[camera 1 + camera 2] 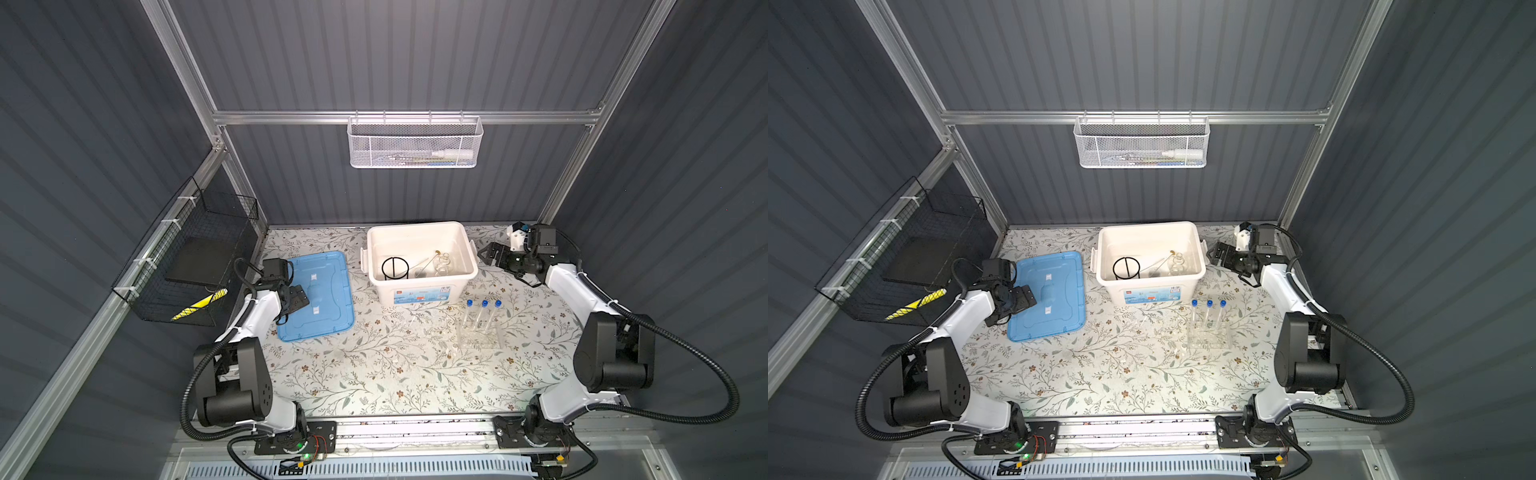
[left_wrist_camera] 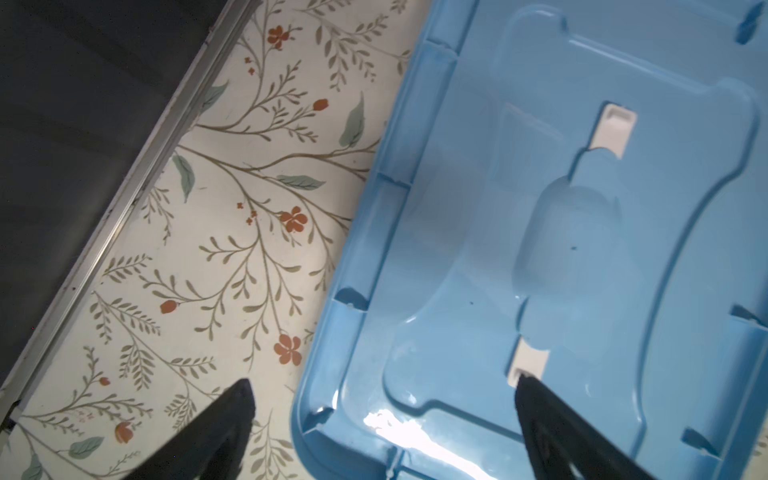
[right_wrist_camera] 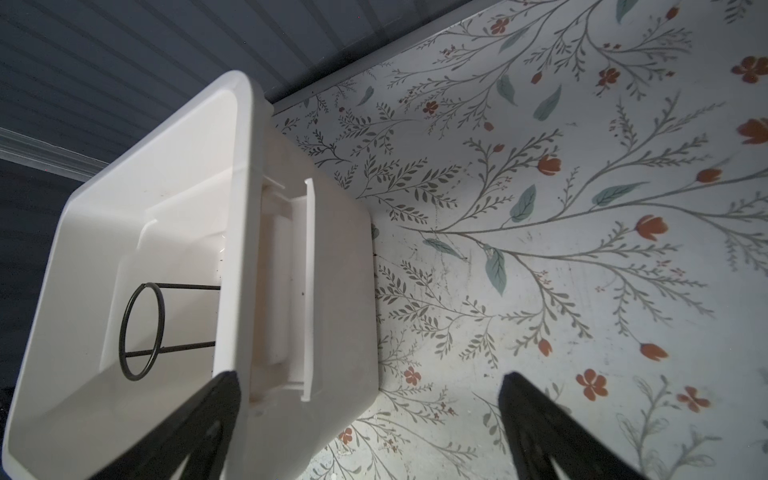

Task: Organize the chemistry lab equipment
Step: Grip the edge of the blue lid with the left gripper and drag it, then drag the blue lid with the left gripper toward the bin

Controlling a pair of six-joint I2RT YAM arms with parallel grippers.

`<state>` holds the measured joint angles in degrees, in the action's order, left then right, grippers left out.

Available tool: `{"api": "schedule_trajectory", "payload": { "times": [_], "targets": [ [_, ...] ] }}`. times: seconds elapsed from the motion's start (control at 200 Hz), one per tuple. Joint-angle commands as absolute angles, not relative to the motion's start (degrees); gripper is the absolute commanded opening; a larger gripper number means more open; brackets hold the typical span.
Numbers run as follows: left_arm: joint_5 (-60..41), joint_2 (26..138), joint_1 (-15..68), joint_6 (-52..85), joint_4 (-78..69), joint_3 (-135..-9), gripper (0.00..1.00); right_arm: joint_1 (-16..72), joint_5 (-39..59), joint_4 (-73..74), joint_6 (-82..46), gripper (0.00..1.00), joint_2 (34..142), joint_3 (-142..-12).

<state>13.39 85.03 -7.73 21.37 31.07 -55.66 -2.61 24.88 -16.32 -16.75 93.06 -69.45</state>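
Vertically, three test tubes [image 1: 483,311] stand caps-up in the clear rack [image 1: 478,338].

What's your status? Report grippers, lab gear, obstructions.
Left gripper open over blue lid, right gripper open beside white bin. Test tubes standing in rack on table; tripod and flask in bin. Lid off, nothing blocking bin.

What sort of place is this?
Probably a robot test cell: grey ribbed walls on an aluminium frame, two white-and-black robot arms, floral-print tabletop holding a white plastic bin and blue-capped test tubes.
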Motion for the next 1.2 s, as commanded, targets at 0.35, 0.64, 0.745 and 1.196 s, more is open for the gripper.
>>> {"api": "schedule_trajectory", "payload": {
  "times": [0.35, 0.64, 0.745, 1.196],
  "targets": [
    [7.5, 93.8, -16.5, 18.0, 26.6, -57.8, 0.90, -2.9, 25.3, -16.3, -17.1, 0.99, 92.6, -68.9],
    [-0.1, 97.9, -17.0, 13.8, 26.3, -59.5, 0.66, -2.9, 25.0, -16.5, -17.5, 0.99, 92.9, -68.7],
    [-3.0, 98.3, -17.0, 12.8, 25.6, -58.7, 0.61, -2.9, 25.0, -16.4, -17.7, 0.99, 92.9, -68.8],
    [-12.8, 96.5, -15.5, 13.3, 23.9, -55.9, 0.47, -2.9, 25.5, -16.2, -18.8, 0.99, 93.2, -68.4]
  ]
}}
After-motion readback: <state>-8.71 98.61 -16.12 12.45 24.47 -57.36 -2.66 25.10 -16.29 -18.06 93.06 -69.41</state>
